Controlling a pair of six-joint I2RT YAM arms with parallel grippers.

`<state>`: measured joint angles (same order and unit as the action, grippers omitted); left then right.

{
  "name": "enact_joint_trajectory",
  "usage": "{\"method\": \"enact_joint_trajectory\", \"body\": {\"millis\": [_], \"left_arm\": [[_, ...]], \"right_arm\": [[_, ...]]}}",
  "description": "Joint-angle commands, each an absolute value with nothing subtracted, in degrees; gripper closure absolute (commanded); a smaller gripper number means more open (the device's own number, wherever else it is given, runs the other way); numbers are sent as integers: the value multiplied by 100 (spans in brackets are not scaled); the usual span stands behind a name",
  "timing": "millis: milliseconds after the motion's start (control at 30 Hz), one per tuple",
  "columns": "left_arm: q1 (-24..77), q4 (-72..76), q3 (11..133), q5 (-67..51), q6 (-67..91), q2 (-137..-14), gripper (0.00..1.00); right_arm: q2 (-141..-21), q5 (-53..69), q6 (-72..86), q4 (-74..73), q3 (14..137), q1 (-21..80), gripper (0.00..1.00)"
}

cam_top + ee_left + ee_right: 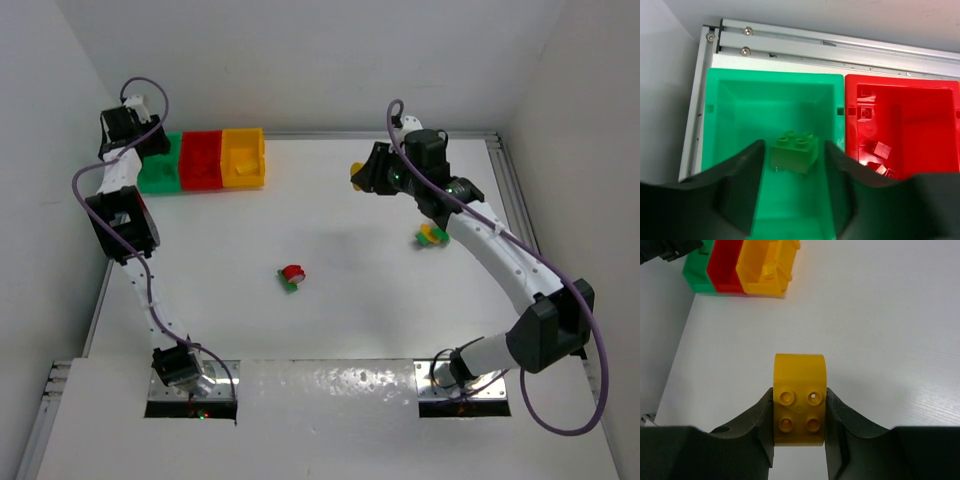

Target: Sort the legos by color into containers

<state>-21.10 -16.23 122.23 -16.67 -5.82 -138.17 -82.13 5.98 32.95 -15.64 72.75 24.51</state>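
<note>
three views: one high and wide, two close on the wrists

top external sits above and behind the arm bases, looks down and forward, far off, takes in the whole table [340,300] with the row of bins [200,160] far left. left wrist looks steeply down past the left gripper [794,146], very near the green bin [730,100] and red bin [940,105]. right wrist looks past the right gripper [800,392] along the table toward the same bins, far away. all three share the bins

Items I see from my station, task pieces excluded:
1. Table [330,330]: white, matte, with a glossier strip at the near edge.
2. Walls [300,60]: white, on three sides.
3. Rail [840,47]: aluminium, along the table's far edge.
4. Screws [745,51]: three, near the rail's left corner.
</note>
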Motion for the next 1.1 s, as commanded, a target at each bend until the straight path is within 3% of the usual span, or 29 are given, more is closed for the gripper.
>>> {"method": "enact_joint_trajectory", "body": {"millis": [0, 133, 200, 267, 367, 433, 467, 567, 633, 733, 900, 1067], "left_arm": [[-2127, -1389, 12296, -1653, -615, -13808, 49], [-2127, -1336, 12331, -1600, -606, -13694, 34], [-2127, -1415, 12427, -1635, -598, -13667, 33], [-2127, -1441, 12480, -1670, -493, -13483, 38], [-2101, -1450, 12489, -2404, -492, -13000, 59], [-2031, -1878, 12542, -3116, -895, -12580, 61], [-1995, -2090, 12507, -4095, -1166, -12421, 61], [-1776, -3013, 11815, -5620, -2501, -11586, 45], [-1374, -3608, 11105, -5608, -3494, -10903, 36], [-617, -4822, 10663, -5353, -4980, -10425, 33], [225, -6422, 10520, -6152, -6709, -10213, 23], [967, -6698, 10196, -5677, -6812, -9976, 19]], "right_arm": [[-8016, 501, 3173, -1582, 7365, 2487, 100], [-8059, 597, 3129, -1608, 7409, 2531, 100], [-8077, 694, 3138, -1591, 7418, 2549, 100], [-8069, 816, 3059, -1582, 7427, 2566, 100], [-8112, 1071, 2647, -1643, 7409, 2663, 100], [-8174, 1195, 2190, -1801, 7479, 2777, 100], [-8200, 1239, 2006, -1828, 7488, 2821, 100], [-8174, 1222, 1006, -1618, 7287, 3049, 100], [-8156, 1274, 626, -1277, 7172, 3120, 100], [-8261, 1897, 71, -626, 6979, 3146, 100], [-8665, 2671, -491, -35, 7128, 3234, 100], [-8851, 2460, -1294, -45, 7182, 3849, 100]]}}
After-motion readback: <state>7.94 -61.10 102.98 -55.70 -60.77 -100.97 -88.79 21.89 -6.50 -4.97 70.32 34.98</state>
